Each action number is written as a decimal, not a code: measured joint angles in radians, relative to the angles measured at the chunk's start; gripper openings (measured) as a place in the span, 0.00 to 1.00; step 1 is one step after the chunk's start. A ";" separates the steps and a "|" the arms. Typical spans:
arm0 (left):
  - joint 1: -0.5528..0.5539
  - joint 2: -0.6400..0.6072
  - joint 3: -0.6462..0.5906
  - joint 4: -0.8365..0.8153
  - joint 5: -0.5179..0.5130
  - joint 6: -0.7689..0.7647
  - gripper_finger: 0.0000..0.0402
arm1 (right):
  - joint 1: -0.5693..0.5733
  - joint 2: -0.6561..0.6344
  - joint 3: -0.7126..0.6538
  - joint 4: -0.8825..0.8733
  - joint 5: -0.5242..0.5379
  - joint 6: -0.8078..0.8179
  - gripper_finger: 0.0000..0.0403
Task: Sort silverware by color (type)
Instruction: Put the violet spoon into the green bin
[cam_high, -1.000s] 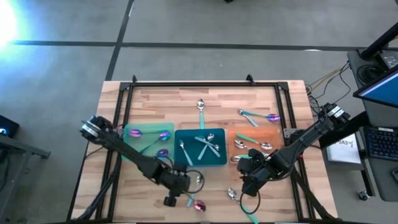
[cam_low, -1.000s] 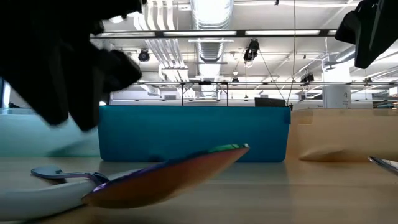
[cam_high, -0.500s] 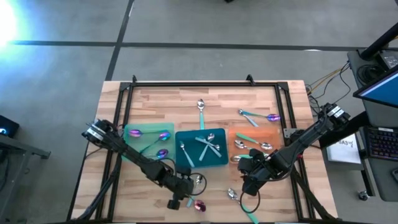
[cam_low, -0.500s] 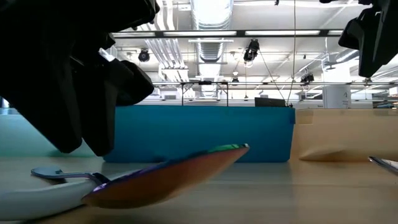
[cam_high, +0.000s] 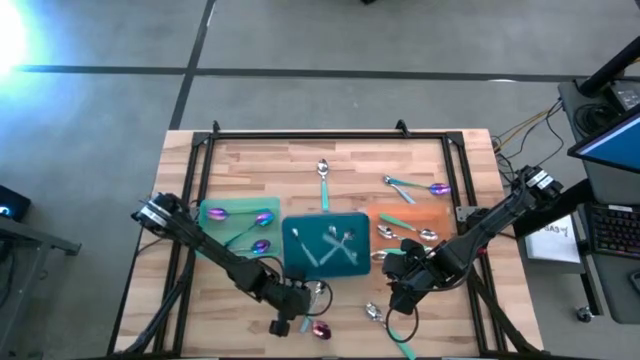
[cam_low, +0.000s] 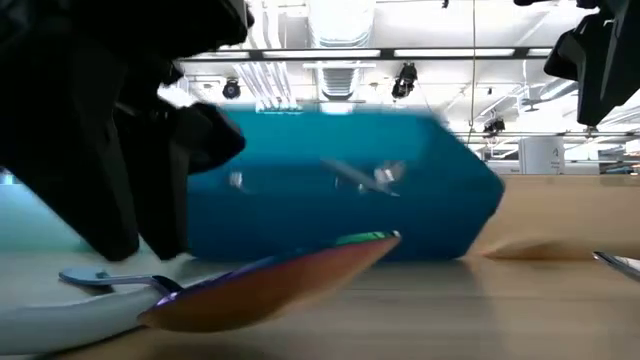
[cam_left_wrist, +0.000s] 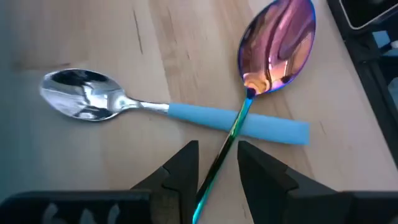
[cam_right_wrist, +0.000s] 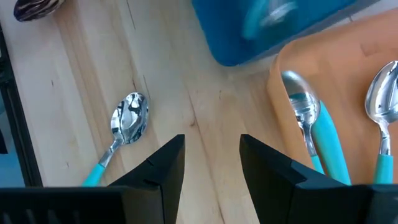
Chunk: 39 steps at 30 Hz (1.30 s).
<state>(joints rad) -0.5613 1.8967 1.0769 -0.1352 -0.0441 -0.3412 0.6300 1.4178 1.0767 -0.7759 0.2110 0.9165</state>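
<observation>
My left gripper (cam_left_wrist: 216, 149) is open, low over the table's near middle (cam_high: 292, 318). An iridescent purple spoon (cam_left_wrist: 277, 46) lies with its thin handle (cam_left_wrist: 227, 140) running between the two fingers, crossing the handle of a teal-handled spoon (cam_left_wrist: 87, 102). Whether a finger touches it does not show. The teal tray (cam_high: 325, 245) stands tipped up with its inside toward the near edge (cam_low: 340, 185), and its spoons (cam_high: 335, 248) are jumbled. My right gripper (cam_right_wrist: 211, 140) hangs open above bare wood near the orange tray (cam_high: 398, 290).
The green tray (cam_high: 232, 222) holds three purple spoons. The orange tray (cam_right_wrist: 348, 68) holds teal-handled spoons (cam_right_wrist: 305, 106). A teal-handled spoon (cam_right_wrist: 127, 121) lies near my right gripper. More spoons lie at the far side (cam_high: 322, 170), (cam_high: 438, 188). A black frame (cam_high: 330, 135) rims the table.
My left gripper has moved toward the near and right edges and come down over the purple spoon. The teal tray has tipped up from lying flat, its far side rising, and the spoons inside it have slid and turned. My right arm has kept still.
</observation>
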 joint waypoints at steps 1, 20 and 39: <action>0.000 -0.006 0.014 -0.031 -0.001 0.000 0.24 | 0.000 0.000 0.000 0.000 0.000 0.000 0.36; -0.016 -0.010 0.157 -0.234 0.033 0.067 0.24 | 0.000 0.000 0.000 0.001 0.000 -0.014 0.36; -0.017 0.083 0.092 -0.126 -0.059 0.080 0.24 | 0.000 0.019 0.000 0.006 0.002 -0.035 0.36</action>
<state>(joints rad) -0.5781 1.9797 1.1690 -0.2607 -0.1036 -0.2615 0.6300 1.4369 1.0767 -0.7697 0.2127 0.8811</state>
